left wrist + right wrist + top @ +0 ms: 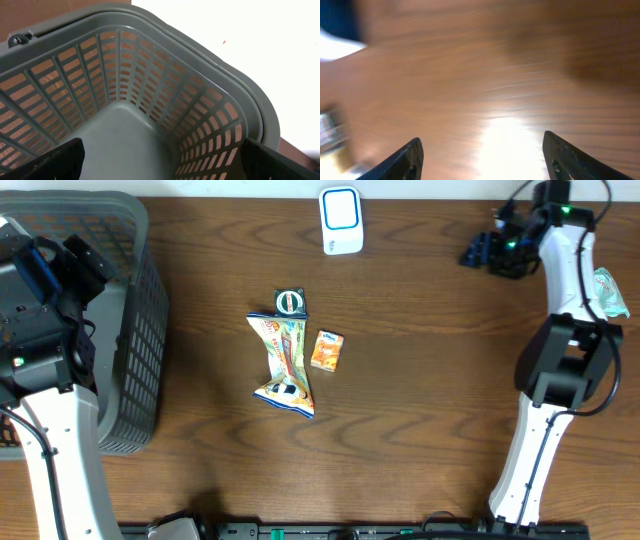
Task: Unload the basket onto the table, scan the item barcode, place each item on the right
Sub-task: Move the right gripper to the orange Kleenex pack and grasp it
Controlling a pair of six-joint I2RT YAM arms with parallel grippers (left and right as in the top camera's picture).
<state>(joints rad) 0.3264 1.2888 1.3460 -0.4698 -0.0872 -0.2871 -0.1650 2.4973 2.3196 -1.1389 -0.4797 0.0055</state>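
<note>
Right wrist: end effector [481, 150] partly cropped

Crinkled snack packet [283, 365] lies flat, small orange box [327, 350] just beside it, white scanner [341, 220] well apart.

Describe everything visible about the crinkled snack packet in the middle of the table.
The snack packet is a shiny, crinkled film bag, mostly white and yellow with green and blue print. It lies flat on the wooden table, its long axis running front to back, pinched narrow at the waist and flaring at both ends. Its far end meets a small green-and-black packet. An orange box lies close on the right arm's side, contact unclear. No barcode is legible.
</note>
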